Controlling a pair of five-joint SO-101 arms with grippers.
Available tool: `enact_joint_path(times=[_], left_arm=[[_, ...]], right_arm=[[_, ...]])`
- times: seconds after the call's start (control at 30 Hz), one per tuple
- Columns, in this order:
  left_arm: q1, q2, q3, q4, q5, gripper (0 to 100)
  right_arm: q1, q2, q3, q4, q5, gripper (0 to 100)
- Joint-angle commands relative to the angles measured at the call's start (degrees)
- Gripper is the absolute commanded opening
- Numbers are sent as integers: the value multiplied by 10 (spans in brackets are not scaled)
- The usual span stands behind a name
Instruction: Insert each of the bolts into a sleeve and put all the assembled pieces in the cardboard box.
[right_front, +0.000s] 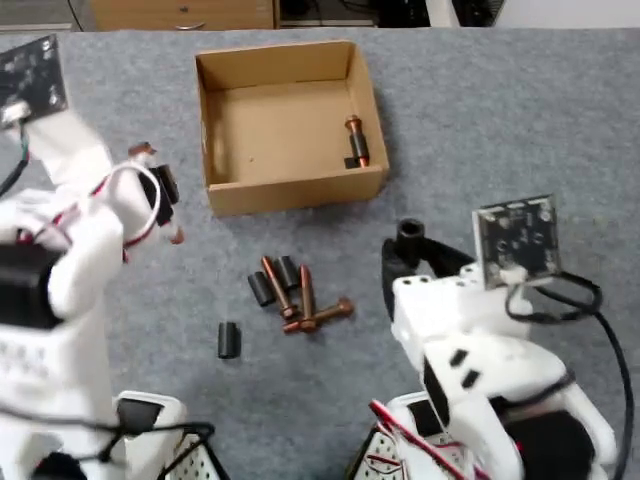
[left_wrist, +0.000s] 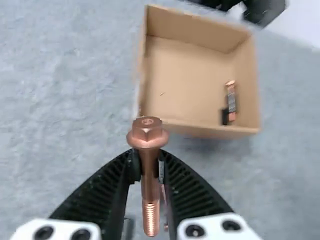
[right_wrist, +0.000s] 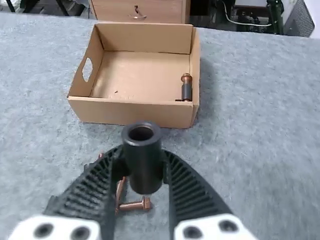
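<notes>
— Item 1, bolt?
— Copper-coloured bolt (left_wrist: 146, 137) with a flanged hex head and a threaded end. It sits in the left claw (left_wrist: 147, 162), which is clamped on the mid-shank. The head is clear of the fingertips and the thread is free on the wrist side. Judged stiff, light and smooth, and liable to swivel under a light pinch. Best hold: the plain shank, leaving the thread bare for entry.

— Item 2, sleeve?
— Black sleeve (right_wrist: 142, 150), a short tube. It sits in the right claw (right_wrist: 143, 167), which is closed round its wall, with one mouth open and clear of the fingers. Judged rigid, light and slick, and likely to roll if laid down. Best hold: across the wall at mid-length, never over the mouth.

— Stock outside the claws?
— Loose bolts (right_front: 306, 295): three, heaped and touching on the table (right_front: 500, 110), between the two claws.
— Loose sleeves (right_front: 229, 340): three. Two lie beside that heap and one lies apart on the left claw's side.

— Finished goods?
— Assembled piece (right_front: 356, 145): one. It lies inside the box (right_front: 290, 190), by the wall on the right claw's side. The box is open and lies ahead of both claws.

— Totals?
— Bolts five, sleeves five. One pair is joined, one pair is in the claws, and three pairs are waiting.
</notes>
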Motion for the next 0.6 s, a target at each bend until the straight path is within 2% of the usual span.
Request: enact_joint_path(times=[0.0,0.13,0.27,0.57], left_arm=[[46,-27,-30,-14,34,19],[66,-30,-31,-14,46,19],[85,-26,-52,-16,61,19],[194,-26,-60,-95,55,19]], right_arm=[[-13,-30,64,-83,33,2],[-25,-139,170,-182,50,2],[-69,-231,269,-215,47,1],[-92,-233,331,-223,46,1]])
